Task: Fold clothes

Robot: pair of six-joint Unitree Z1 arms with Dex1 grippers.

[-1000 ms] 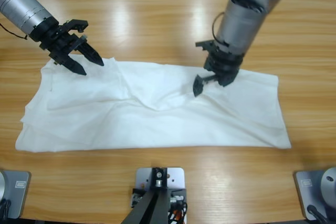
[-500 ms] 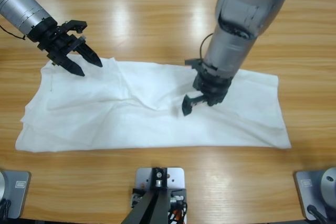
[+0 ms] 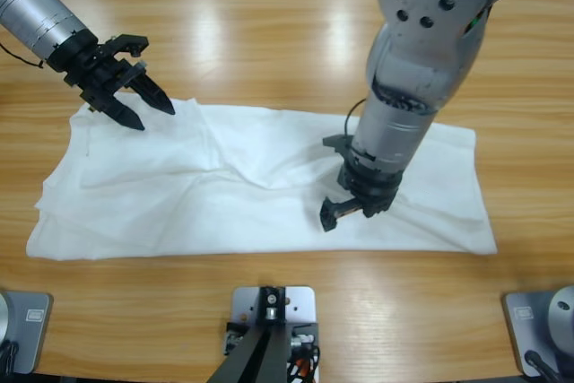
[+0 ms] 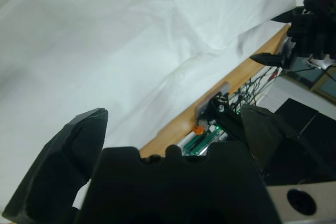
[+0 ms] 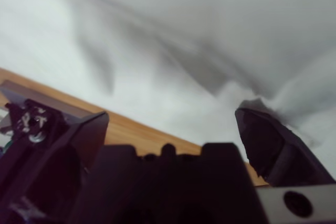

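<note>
The clothes, one white T-shirt (image 3: 224, 186), lie spread in a long band across the table, wrinkled near the middle. My left gripper (image 3: 148, 107) hovers open over the shirt's far left corner with nothing between its jaws. In the left wrist view the left gripper (image 4: 173, 114) looks along the white cloth (image 4: 105, 35) toward the right gripper (image 4: 286, 35). My right gripper (image 3: 348, 213) stands open, low over the shirt's near edge, right of the middle. The right wrist view shows the right gripper (image 5: 173, 113) wide apart over white cloth (image 5: 184, 35), gripping nothing.
The wooden table (image 3: 269, 33) stretches bare behind the shirt and in a strip along its front edge (image 3: 404, 293). The right arm's large silver elbow (image 3: 430, 6) hangs over the table's far right part.
The right arm has swung from the shirt's middle toward the table's front edge, its gripper now near the shirt's near edge. The left arm has not moved.
</note>
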